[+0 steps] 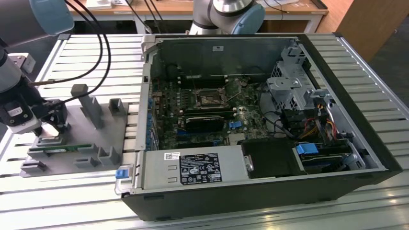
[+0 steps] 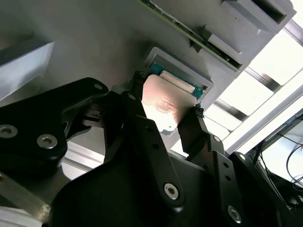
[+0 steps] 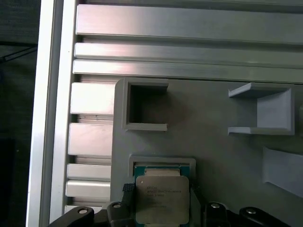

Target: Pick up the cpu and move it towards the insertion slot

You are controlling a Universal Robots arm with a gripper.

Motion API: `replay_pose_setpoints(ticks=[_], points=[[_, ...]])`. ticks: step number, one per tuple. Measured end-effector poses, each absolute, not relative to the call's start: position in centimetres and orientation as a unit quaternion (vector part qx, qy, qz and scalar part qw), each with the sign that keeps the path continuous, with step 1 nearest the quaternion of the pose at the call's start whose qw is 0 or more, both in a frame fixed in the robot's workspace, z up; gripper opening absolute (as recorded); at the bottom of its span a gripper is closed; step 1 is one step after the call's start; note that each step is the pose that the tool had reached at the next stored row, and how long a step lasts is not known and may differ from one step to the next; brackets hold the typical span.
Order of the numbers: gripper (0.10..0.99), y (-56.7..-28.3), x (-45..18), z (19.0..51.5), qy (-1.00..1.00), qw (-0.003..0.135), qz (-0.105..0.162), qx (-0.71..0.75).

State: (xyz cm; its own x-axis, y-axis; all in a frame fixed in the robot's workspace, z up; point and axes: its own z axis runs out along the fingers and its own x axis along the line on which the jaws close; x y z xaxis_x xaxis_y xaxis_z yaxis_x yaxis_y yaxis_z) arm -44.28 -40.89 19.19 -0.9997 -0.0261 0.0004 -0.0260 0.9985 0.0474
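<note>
At the exterior view's left, over the left side of the grey tray (image 1: 76, 136), the gripper (image 1: 50, 125) hangs low. In the second wrist view its two black fingers (image 2: 142, 127) stand only a chip's width apart and press on two opposite edges of the cpu (image 2: 163, 106), so the cpu is clamped between them with its shiny top facing the cameras. In the first wrist view the cpu (image 3: 162, 201) sits over its square recess (image 3: 161, 161). One side of the chip's teal circuit board shows past the metal lid's edge. Whether the chip is already free of the recess, I cannot tell.

Around the recess the tray floor is flat and bare, and a small square pocket (image 3: 144, 106) and an open bracket (image 3: 265, 111) stand farther off. The tray's edge lies just beside the recess, and past it run the table's aluminium slats (image 3: 189, 28).

In the exterior view tall grey posts (image 1: 89, 108) rise from the tray between the gripper and the case (image 1: 211, 55). The case lies open on top, touching or almost touching the tray's side. The slot (image 1: 210, 99) sits in the middle of the board inside, well apart from the gripper.
</note>
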Motion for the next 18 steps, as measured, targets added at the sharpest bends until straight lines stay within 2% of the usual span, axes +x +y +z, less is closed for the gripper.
replay_pose_setpoints(ticks=[18], points=[[0.541,-40.9,-44.3,20.6,-1.000,0.001,-0.024,0.013]])
